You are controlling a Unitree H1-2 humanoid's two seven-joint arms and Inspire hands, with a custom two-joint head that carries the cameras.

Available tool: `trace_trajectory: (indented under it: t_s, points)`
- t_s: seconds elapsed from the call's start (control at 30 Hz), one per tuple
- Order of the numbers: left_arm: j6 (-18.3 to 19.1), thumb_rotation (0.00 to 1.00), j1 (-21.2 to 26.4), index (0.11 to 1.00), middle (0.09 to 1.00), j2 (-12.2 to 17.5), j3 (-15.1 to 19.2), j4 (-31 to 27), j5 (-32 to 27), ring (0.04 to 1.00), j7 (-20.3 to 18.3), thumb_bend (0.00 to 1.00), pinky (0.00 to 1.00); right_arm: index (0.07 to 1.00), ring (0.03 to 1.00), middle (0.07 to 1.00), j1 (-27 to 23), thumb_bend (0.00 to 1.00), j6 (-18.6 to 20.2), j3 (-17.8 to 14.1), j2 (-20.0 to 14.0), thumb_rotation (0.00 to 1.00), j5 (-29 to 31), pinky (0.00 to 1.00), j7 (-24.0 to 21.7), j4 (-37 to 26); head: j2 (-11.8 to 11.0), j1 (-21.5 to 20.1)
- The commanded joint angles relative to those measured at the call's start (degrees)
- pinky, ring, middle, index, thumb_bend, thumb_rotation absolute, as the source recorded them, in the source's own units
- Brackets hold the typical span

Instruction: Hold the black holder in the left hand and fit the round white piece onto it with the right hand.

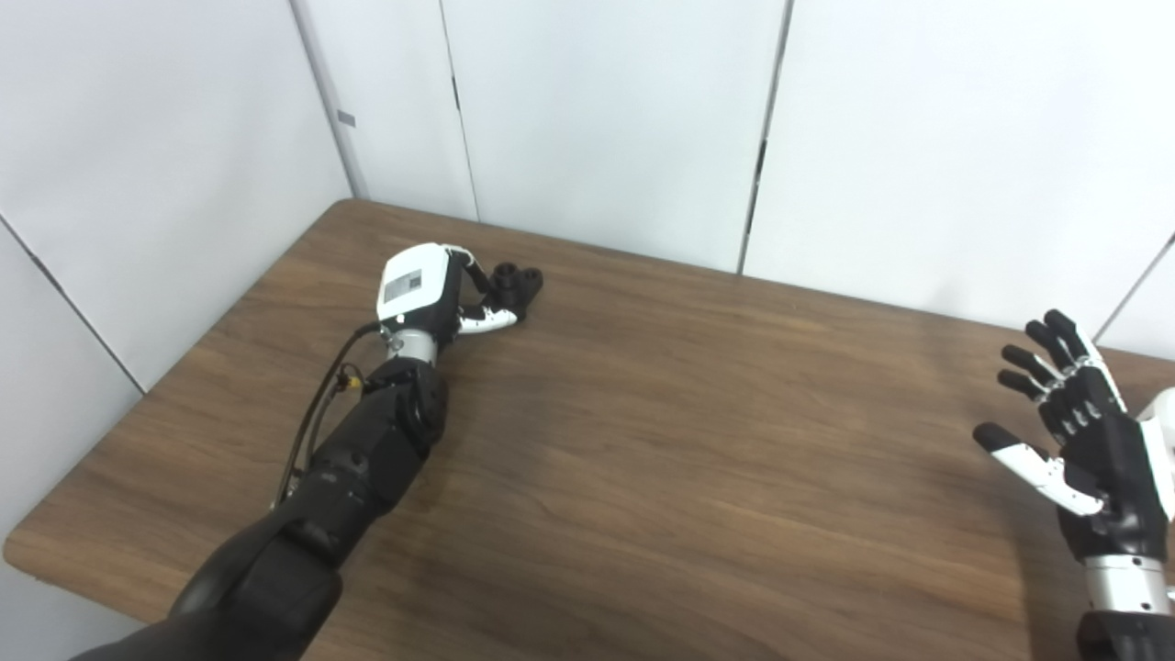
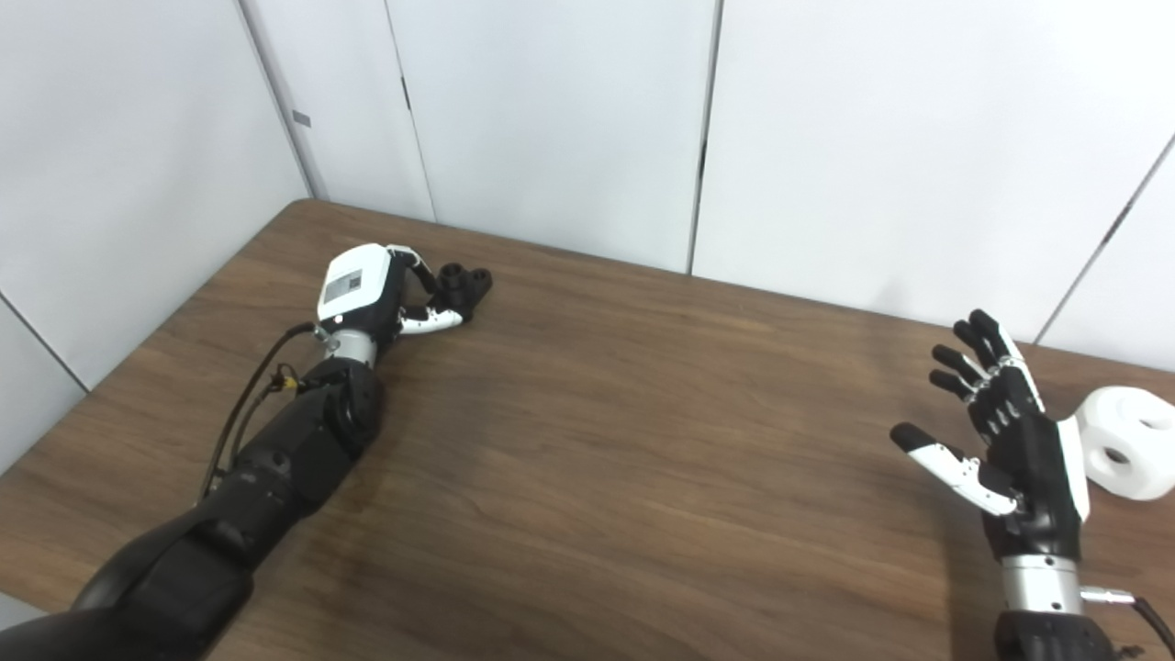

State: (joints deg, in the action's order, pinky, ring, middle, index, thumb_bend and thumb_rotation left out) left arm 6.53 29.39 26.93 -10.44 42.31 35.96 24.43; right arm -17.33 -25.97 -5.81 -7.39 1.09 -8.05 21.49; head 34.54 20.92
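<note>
risk first, as i read it from the head cameras: my left hand (image 1: 431,298) is far out at the back-left of the brown wood-grain table (image 1: 661,441), its fingers curled at the small black plastic holder (image 1: 514,285) with stubby round sockets, but i cannot tell whether they truly clamp it or only rest against its side. the holder looks to be sitting on the tabletop, thumb low beside it, and if i lift with a shallow hold it could roll out of the fingers or twist so its sockets face the wrong way for the fit. my right hand (image 2: 1005,441) hangs above the table at the right edge, palm turned inward, fingers spread wide and holding nothing. the round white plastic piece (image 2: 1124,441) with holes in its faces lies on the table just beside that hand, behind its back, partly cut off or hidden in the left eye view. with the palm facing away from it, i judge a careless swing could knock the piece with the back of the hand and send it rolling toward the table edge. the two parts are well apart, so bringing them together leaves room for misalignment. no bins, trays or other containers are in sight on the table.
</note>
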Motion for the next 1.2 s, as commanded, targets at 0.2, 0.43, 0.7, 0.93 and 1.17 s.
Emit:
trace_trajectory:
  t_s: [0.2,0.43,0.7,0.93,1.17]
  points:
    - [-4.3,0.06,-1.6,0.482,0.849,2.0,-1.0,-4.6,-2.6,0.882,-6.1,0.52,0.81,0.915,0.835,0.898,5.1,0.80,-0.9,0.4,0.2,0.42,-0.1,0.77,0.8,3.2,-0.1,-0.4]
    - [-7.7,0.06,-4.8,0.484,0.856,3.0,-2.5,-11.0,-3.4,0.892,-11.3,0.52,0.81,0.918,0.838,0.895,4.6,0.78,-1.0,0.7,0.0,0.43,-0.2,0.78,1.0,3.5,0.0,-0.6]
    - [-7.9,0.07,-7.8,0.486,0.878,3.8,-4.6,-19.0,-3.0,0.895,-17.8,0.52,0.79,0.914,0.834,0.892,4.4,0.78,-1.0,0.9,0.2,0.44,0.1,0.78,0.7,3.4,0.2,-1.4]
    - [-14.8,0.06,-9.5,0.487,0.884,4.1,-6.3,-22.0,-4.9,0.903,-22.2,0.52,0.78,0.911,0.831,0.890,4.5,0.79,-1.0,1.3,-0.1,0.46,-1.1,0.77,1.9,3.1,0.4,-2.5]
    - [-18.5,0.07,-11.0,0.489,0.897,4.0,-8.2,-26.8,-5.1,0.927,-26.9,0.52,0.77,0.916,0.833,0.893,4.4,0.77,-0.9,2.3,-0.6,0.46,-2.5,0.77,3.7,3.0,0.6,-3.6]
